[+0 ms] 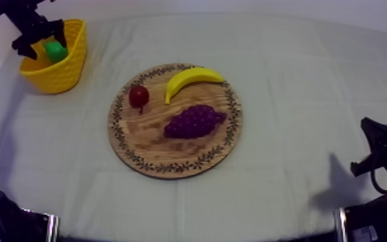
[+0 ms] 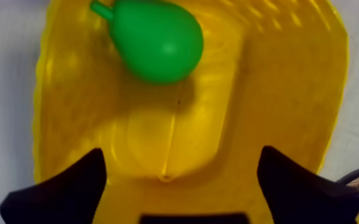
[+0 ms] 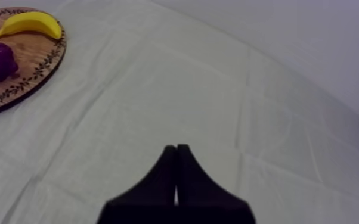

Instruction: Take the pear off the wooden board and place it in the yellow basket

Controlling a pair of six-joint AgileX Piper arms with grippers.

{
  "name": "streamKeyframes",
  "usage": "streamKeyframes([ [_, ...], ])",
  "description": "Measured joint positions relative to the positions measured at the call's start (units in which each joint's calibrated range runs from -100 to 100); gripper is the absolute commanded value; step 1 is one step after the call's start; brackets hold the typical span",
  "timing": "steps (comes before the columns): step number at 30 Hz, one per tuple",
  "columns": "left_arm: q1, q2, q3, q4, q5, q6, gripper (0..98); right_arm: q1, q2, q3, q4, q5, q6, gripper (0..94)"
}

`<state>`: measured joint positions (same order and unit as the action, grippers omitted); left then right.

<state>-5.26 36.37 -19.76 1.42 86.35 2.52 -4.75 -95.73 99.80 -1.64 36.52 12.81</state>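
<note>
The pear [image 1: 56,51] lies inside the yellow basket [image 1: 62,76], at the far left of the table [image 1: 299,96]. The left jaws hang over it, spread wide apart, holding nothing. The right jaws are pressed together, empty, just above the table's right side. A banana [image 1: 193,78] sits on the wooden board [image 1: 151,138].

Banana [image 1: 193,78] lies near the grapes [image 1: 195,121], small red fruit [image 1: 138,96] beside them

Left gripper [image 2: 179,159]: two matt black fingers [image 2: 68,190], broad at the root and tapering to blunt tips. Right gripper [image 3: 176,149]: fingers of the same black, angular and smooth-faced.
</note>
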Motion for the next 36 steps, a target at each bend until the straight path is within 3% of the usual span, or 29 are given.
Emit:
streamKeyframes([
  [20, 0.68, -17.45, 4.48, -0.13, 7.18, 0.38, 93.4, 0.0, 0.0, 0.0, 0.0, 0.0, 0.0, 0.2],
  [36, 1.47, -29.16, 12.27, 0.03, 7.73, 0.56, 72.5, 0.0, 0.0, 0.0, 0.0, 0.0, 0.0, 0.2],
])
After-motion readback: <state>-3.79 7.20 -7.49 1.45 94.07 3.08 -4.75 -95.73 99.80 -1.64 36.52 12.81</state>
